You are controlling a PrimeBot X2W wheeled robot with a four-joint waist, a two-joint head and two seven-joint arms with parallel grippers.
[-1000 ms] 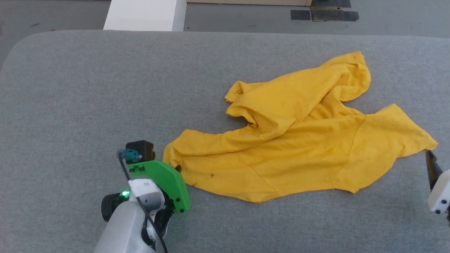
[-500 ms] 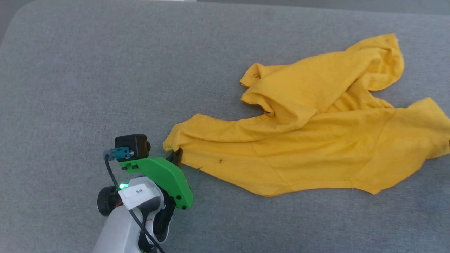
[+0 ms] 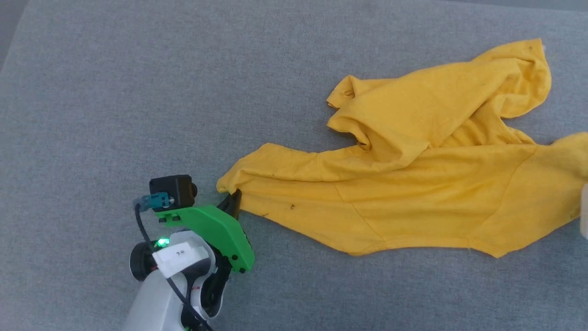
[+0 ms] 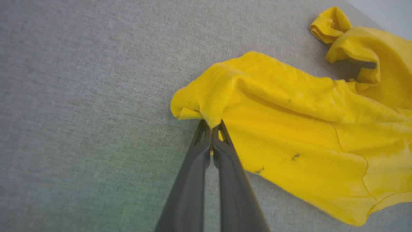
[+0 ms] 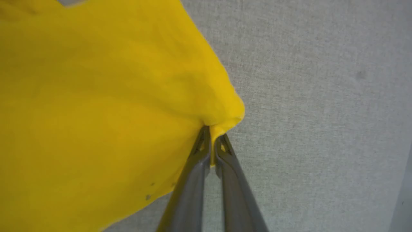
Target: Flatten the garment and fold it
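Note:
The mustard-yellow garment (image 3: 413, 184) lies crumpled on the grey table (image 3: 138, 92), plain side up, its upper part bunched and folded over. My left gripper (image 3: 234, 202) is shut on the garment's left corner; in the left wrist view my left gripper (image 4: 212, 127) pinches a fold of the garment (image 4: 305, 112). My right gripper (image 5: 210, 130) is shut on the opposite corner of the garment (image 5: 96, 112), cloth caught between its tips. In the head view a pale blur of the right arm (image 3: 584, 211) sits at the right edge.
Grey felt-like tabletop stretches wide to the left and toward the front. The table's rounded far-left corner (image 3: 18, 27) shows at the top left, with darker floor beyond it.
The head camera has tilted down and turned left, shifting the whole picture. My left gripper's tips now show pinching the garment's left corner. The right gripper has slipped to the frame's edge.

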